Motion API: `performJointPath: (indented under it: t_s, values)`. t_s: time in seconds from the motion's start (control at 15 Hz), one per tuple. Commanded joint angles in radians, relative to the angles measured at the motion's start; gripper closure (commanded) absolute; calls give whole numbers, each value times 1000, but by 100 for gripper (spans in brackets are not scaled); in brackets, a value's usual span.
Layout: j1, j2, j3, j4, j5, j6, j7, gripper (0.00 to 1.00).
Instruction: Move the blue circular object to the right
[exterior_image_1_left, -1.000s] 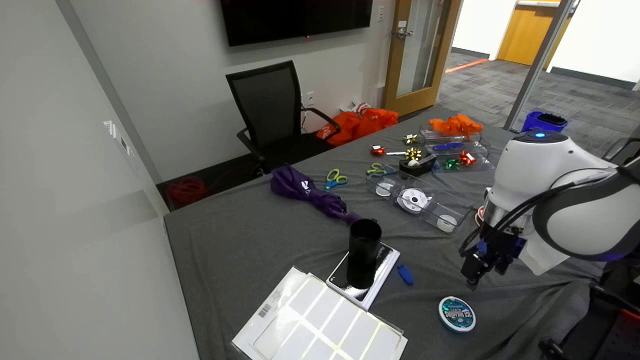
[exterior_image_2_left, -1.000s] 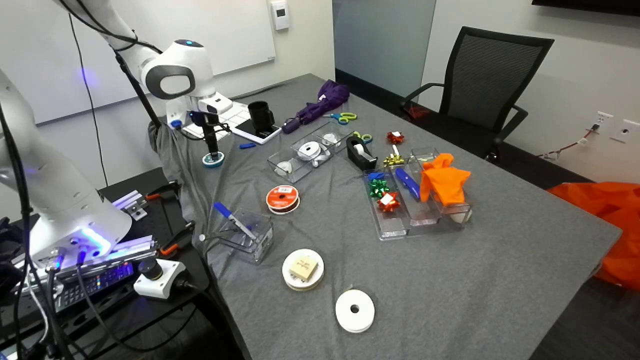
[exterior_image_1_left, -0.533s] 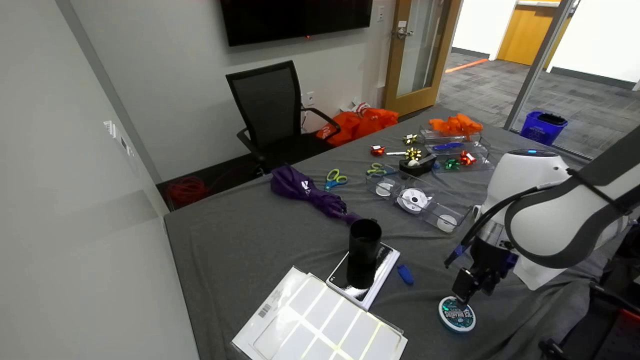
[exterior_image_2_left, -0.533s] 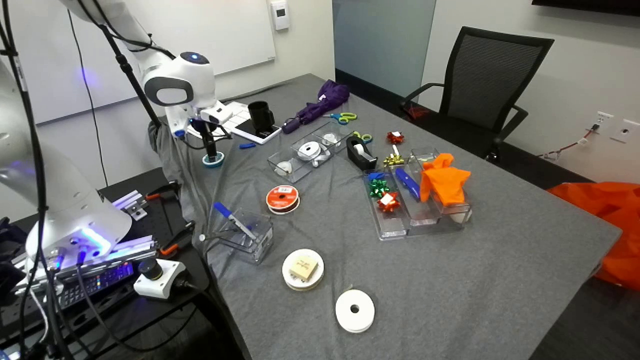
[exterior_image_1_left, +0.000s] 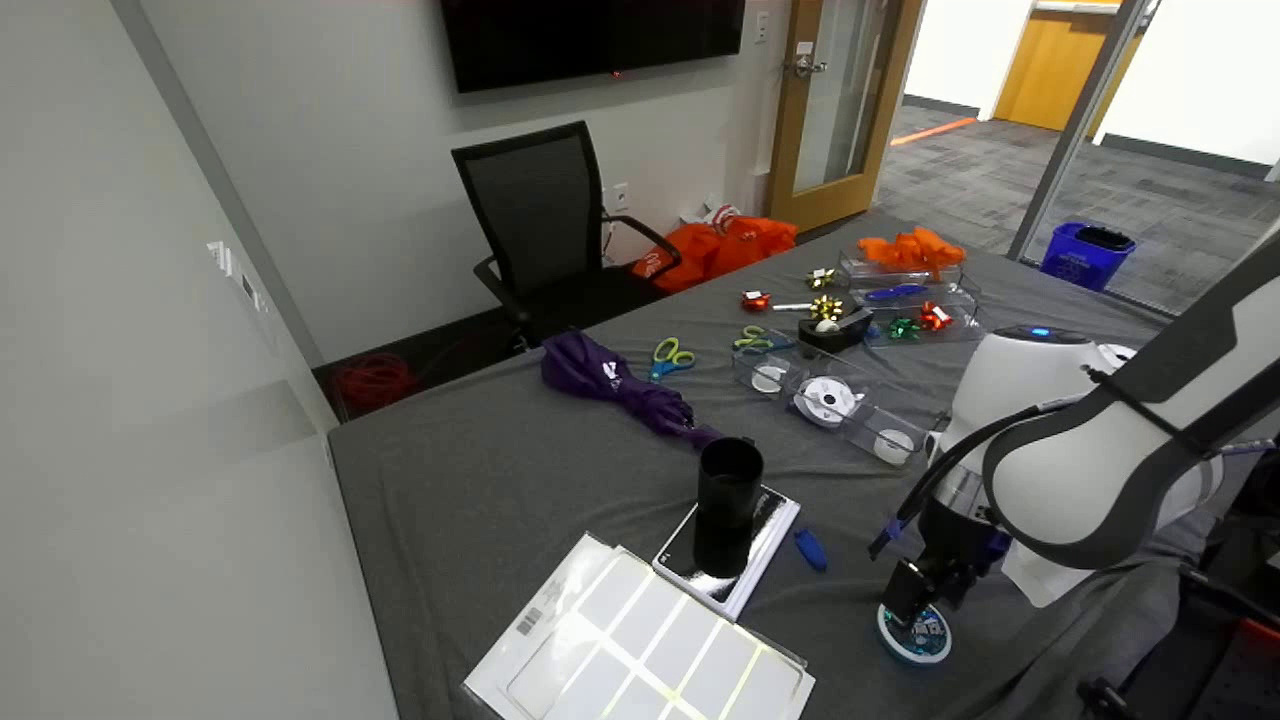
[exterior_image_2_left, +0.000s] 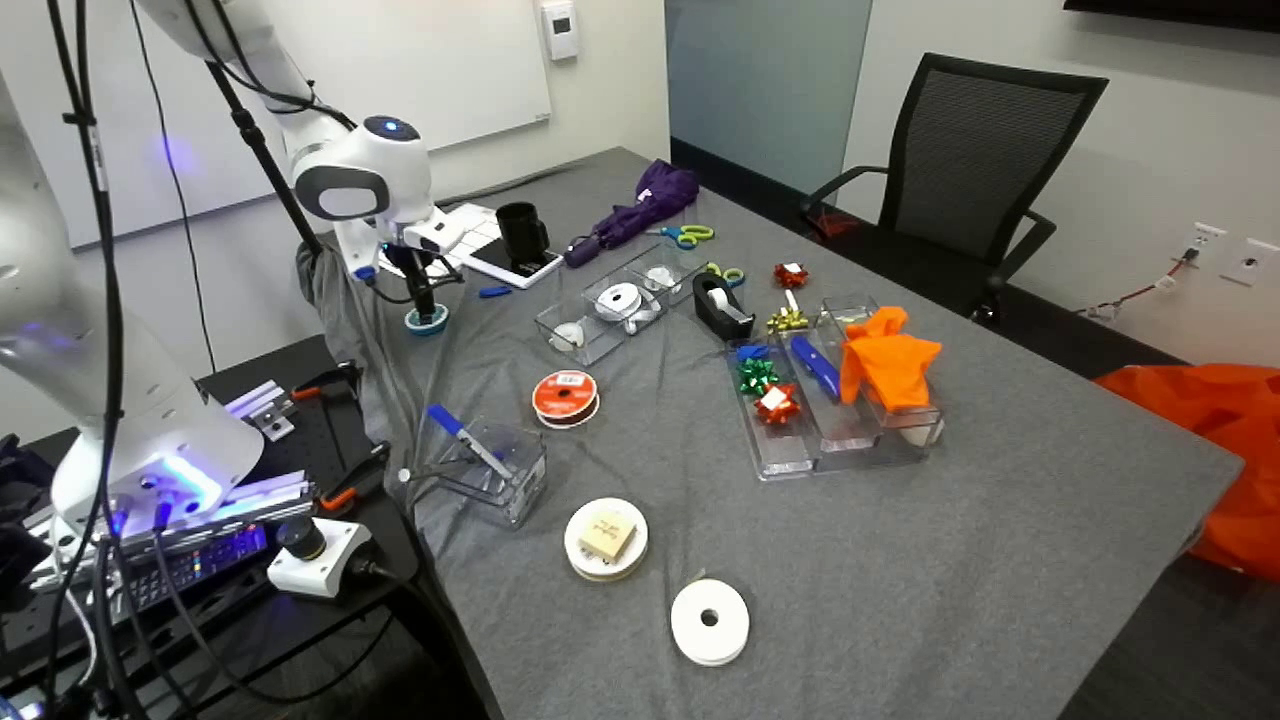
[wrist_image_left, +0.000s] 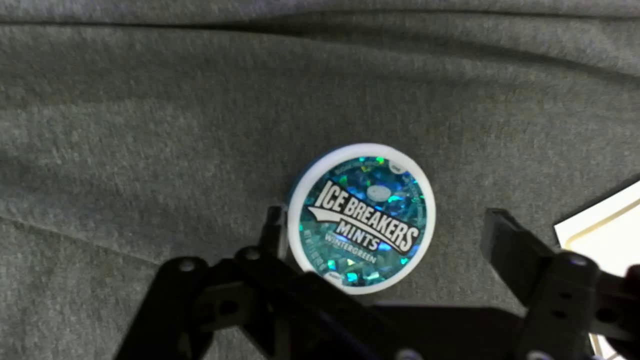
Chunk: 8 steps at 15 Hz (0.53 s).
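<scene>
Since the earlier frames, one white arm (exterior_image_2_left: 365, 165) is bringing its claw (wrist_image_left: 386, 218) lower over the blue circular container (wrist_image_left: 360, 220), which is keeping its place. One grey, cloth-covered tabletop (exterior_image_2_left: 1020, 520) is showing creases. One black mesh-backed chair (exterior_image_2_left: 985, 150) is standing beside it. One folded purple fabric umbrella (exterior_image_1_left: 637, 394) is lying near one clear rectangular tray (exterior_image_2_left: 606, 346), which is carrying three round white rolls (exterior_image_2_left: 614, 300). One black cylindrical cup (exterior_image_1_left: 729, 500) is standing upright. Two pairs of green-handled scissors (exterior_image_1_left: 662, 370) are lying near the tray. The flat, glittering, white-rimmed container is lying on the tabletop beneath the claw; in the wrist view both jaws are standing wide apart, one just beside the rim.
</scene>
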Motion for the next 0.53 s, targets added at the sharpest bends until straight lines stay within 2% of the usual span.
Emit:
performJointPath:
  t_s: [0.0, 0.47]
  values:
    - [-8, 61, 20, 31, -2, 42, 5, 0]
    - [-5, 107, 7, 49, -48, 79, 59, 0]
